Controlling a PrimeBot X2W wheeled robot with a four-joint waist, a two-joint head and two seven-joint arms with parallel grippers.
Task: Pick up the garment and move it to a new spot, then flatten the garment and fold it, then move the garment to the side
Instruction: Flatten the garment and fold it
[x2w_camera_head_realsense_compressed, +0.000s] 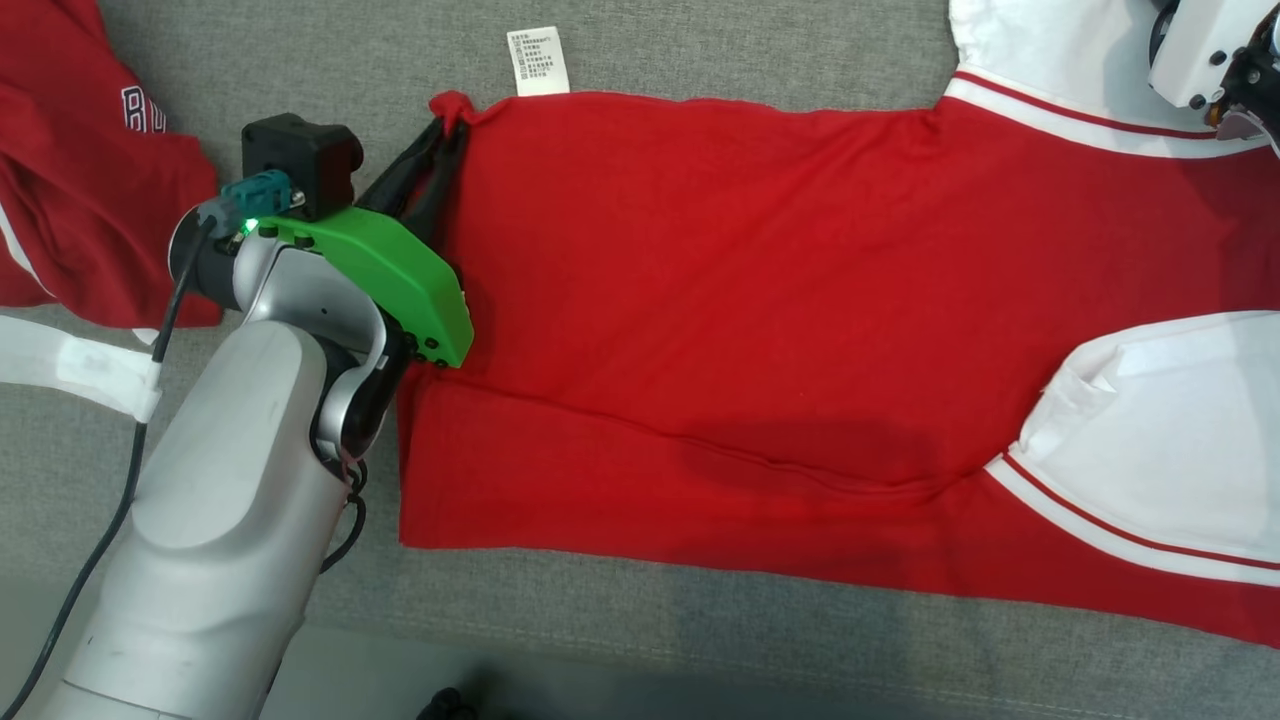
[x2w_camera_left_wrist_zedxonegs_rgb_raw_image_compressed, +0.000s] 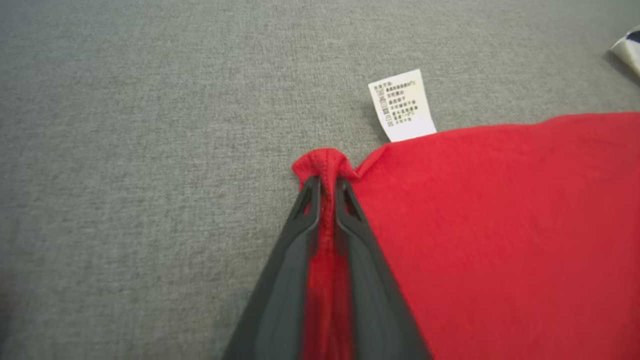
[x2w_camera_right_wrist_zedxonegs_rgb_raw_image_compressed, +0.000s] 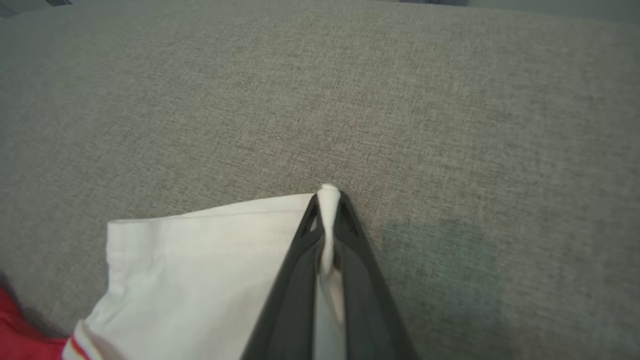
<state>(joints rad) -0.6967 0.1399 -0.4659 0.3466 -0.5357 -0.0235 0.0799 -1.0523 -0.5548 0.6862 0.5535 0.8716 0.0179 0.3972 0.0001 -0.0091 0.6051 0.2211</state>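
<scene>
Red T-shirt (x2w_camera_head_realsense_compressed: 720, 300) lies partly folded sideways on grey fabric-covered table (x2w_camera_head_realsense_compressed: 700, 40): hem toward 9 o'clock, sleeves toward 3 o'clock. Left gripper (x2w_camera_left_wrist_zedxonegs_rgb_raw_image_compressed: 325, 182) clamped tight on hem corner (x2w_camera_left_wrist_zedxonegs_rgb_raw_image_compressed: 320, 160) at 11 o'clock, beside care label (x2w_camera_head_realsense_compressed: 538, 62). Right gripper (x2w_camera_right_wrist_zedxonegs_rgb_raw_image_compressed: 328, 200) pinched closed on cuff of far white sleeve (x2w_camera_right_wrist_zedxonegs_rgb_raw_image_compressed: 200, 260) at 1 o'clock. Long crease (x2w_camera_head_realsense_compressed: 700, 450) near 6 o'clock edge. Judgement: relocation likely done, folding in hand; move aside not yet done. Second red garment (x2w_camera_head_realsense_compressed: 90, 200) bunched at 9 o'clock.
</scene>
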